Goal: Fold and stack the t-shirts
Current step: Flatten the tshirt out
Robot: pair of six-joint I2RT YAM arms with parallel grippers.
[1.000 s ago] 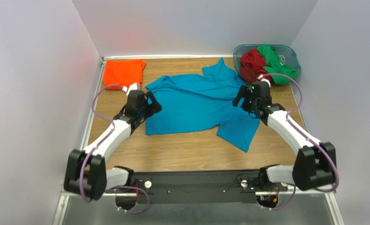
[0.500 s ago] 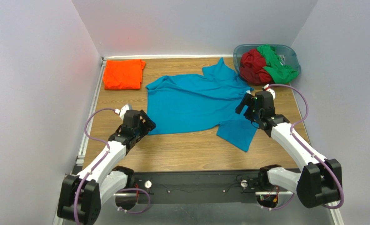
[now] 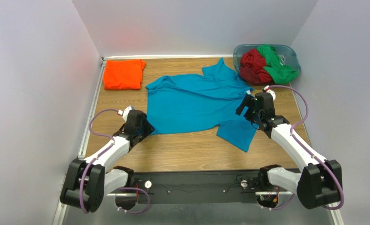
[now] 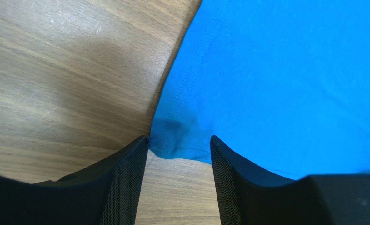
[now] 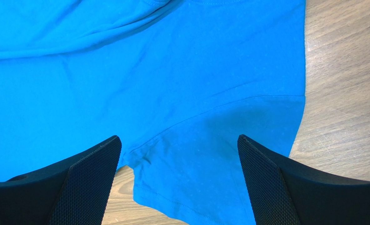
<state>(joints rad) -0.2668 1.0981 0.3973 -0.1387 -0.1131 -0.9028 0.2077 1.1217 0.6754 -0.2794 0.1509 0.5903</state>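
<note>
Left claw (image 4: 178,140) is open, straddling the near-left hem corner of the teal shirt (image 3: 191,101). Right claw (image 5: 179,137) gapes over the right sleeve. Shirt lies mid-worktop (image 3: 182,150), long axis left-right. Left looks ready to pinch.

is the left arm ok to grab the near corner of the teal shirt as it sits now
Probably yes: the left gripper is open with the corner of the teal-blue shirt lying flat between its fingers. Nothing covers or blocks the corner, and only bare table lies beside it.
</note>
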